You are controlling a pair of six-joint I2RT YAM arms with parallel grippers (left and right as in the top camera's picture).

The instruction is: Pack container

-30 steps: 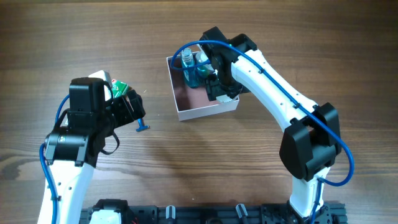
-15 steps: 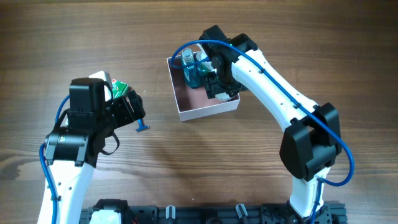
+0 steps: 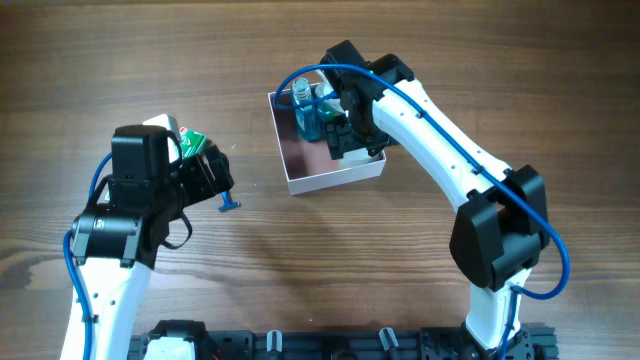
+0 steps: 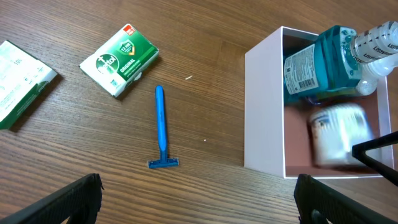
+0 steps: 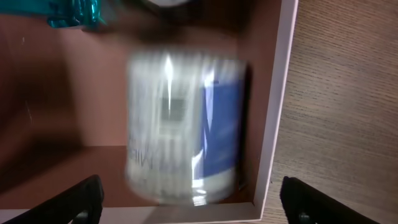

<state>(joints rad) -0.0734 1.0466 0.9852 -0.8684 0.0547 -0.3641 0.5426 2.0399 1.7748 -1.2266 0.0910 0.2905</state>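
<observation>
The container (image 3: 330,182) is a square white box with a pink inside; it also shows in the left wrist view (image 4: 264,124) and the right wrist view (image 5: 273,118). In it lie a teal bottle (image 3: 310,115) (image 4: 317,59) and a white and blue jar (image 5: 183,127) (image 4: 339,134), blurred with motion. My right gripper (image 5: 189,199) is open over the container, above the jar and not holding it. My left gripper (image 4: 196,199) is open and empty above the table, near a blue razor (image 4: 161,127) (image 3: 228,203).
A green soap box (image 4: 119,59) (image 3: 192,142) and a pale flat packet (image 4: 18,81) lie on the wooden table left of the razor. The right arm (image 3: 440,140) reaches across the container from the right.
The right gripper has shifted slightly over the container. The jar has left its fingers and lies blurred in the box. The left arm has not moved.
</observation>
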